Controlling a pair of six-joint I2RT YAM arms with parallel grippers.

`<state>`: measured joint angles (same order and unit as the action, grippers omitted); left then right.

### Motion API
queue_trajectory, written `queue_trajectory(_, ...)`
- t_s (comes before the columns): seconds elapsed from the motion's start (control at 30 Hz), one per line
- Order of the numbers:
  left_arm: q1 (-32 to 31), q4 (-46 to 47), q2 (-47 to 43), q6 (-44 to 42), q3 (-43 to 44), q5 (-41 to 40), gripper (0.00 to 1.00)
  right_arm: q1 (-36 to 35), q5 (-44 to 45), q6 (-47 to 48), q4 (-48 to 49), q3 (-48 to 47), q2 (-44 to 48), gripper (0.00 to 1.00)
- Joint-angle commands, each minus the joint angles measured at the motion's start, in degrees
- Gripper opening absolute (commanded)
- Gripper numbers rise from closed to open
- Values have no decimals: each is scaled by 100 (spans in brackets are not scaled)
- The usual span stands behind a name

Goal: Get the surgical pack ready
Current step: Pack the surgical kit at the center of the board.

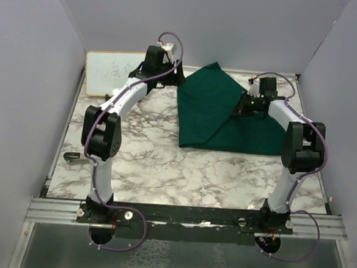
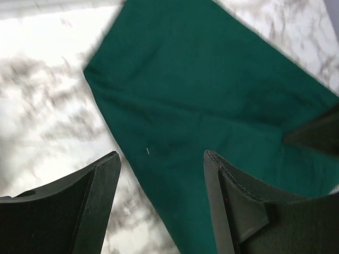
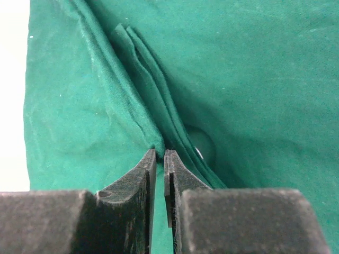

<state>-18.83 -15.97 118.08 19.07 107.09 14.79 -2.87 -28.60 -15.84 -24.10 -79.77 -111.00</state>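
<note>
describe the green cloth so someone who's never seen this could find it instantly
On the marble-patterned table, look at the far right part. The dark green drape lies there, a fold pinched by the right gripper. It is the only fabric; the whiteboard to its left is white with writing.

The right gripper [image 1: 236,111] lies over the green drape [image 1: 205,114].
</note>
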Motion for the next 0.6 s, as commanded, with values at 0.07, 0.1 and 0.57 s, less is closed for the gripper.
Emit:
queue_trajectory(0.07, -80, 1050, -1368, 845, -2161, 1165, 67, 85, 666, 273, -256, -298, 5, 26)
queue_trajectory(0.1, -98, 1220, -1534, 937, -2437, 1428, 66, 85, 675, 286, -353, -365, 22, 28)
queue_trajectory(0.57, -681, 3728, -2542, 2191, -5483, 2467, 29, -780, -2244, -86, 258, 389, 891, 54)
